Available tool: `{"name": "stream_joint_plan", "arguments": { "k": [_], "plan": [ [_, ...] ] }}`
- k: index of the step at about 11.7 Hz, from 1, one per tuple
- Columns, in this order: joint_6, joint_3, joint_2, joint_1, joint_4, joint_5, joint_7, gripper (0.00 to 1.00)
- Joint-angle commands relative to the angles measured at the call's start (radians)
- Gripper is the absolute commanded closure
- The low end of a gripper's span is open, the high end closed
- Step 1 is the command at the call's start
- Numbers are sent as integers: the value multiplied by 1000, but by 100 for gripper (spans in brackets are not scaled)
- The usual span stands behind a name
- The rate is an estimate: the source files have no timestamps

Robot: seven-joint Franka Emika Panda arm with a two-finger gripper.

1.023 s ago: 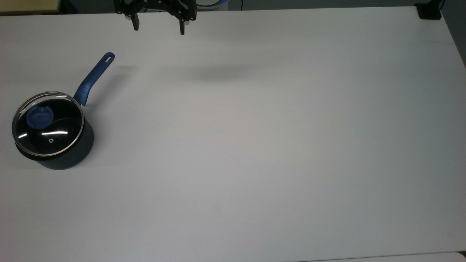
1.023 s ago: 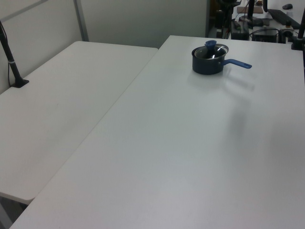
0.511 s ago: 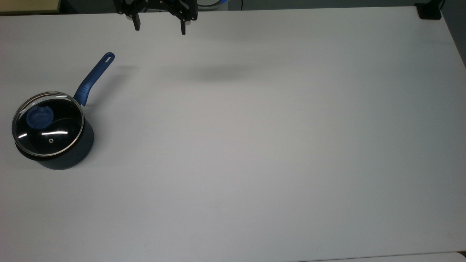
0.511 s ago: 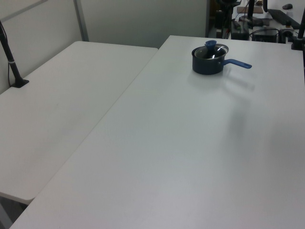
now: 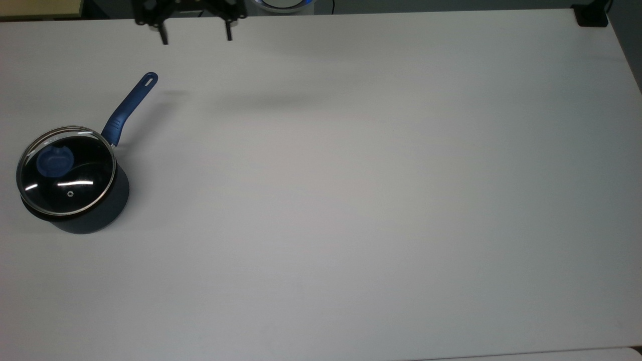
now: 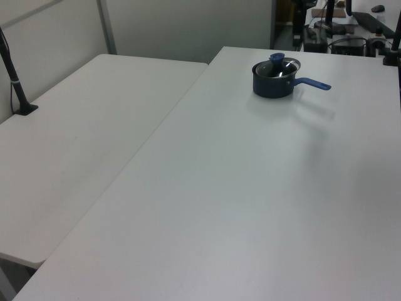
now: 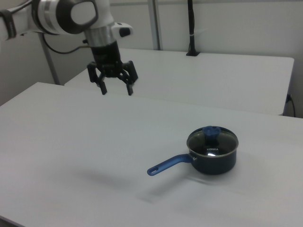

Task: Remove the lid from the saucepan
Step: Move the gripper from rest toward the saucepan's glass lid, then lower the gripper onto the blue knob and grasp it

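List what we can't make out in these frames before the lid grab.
- Arm above the gripper: cut off by the top edge in the top view.
- Inside of the saucepan: glare on the lid hides any contents in the top view; too small in the left view.
- Saucepan's far wall: hidden by its own body in the right view.

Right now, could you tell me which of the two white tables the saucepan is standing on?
The saucepan stands on the nearer table, at the left view's right; the adjoining table at the left view's left carries a black post.
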Motion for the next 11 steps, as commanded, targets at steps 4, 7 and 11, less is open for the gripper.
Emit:
{"name": "stream_joint_plan", "arguments": {
  "k": [4, 7, 11],
  "plan": [
    [334, -1, 131, -167, -49, -42, 72, 0],
    [584, -3, 246, -246, -47, -43, 325, 0],
    [765, -3, 337, -301, -49, -42, 542, 0]
  ]
}}
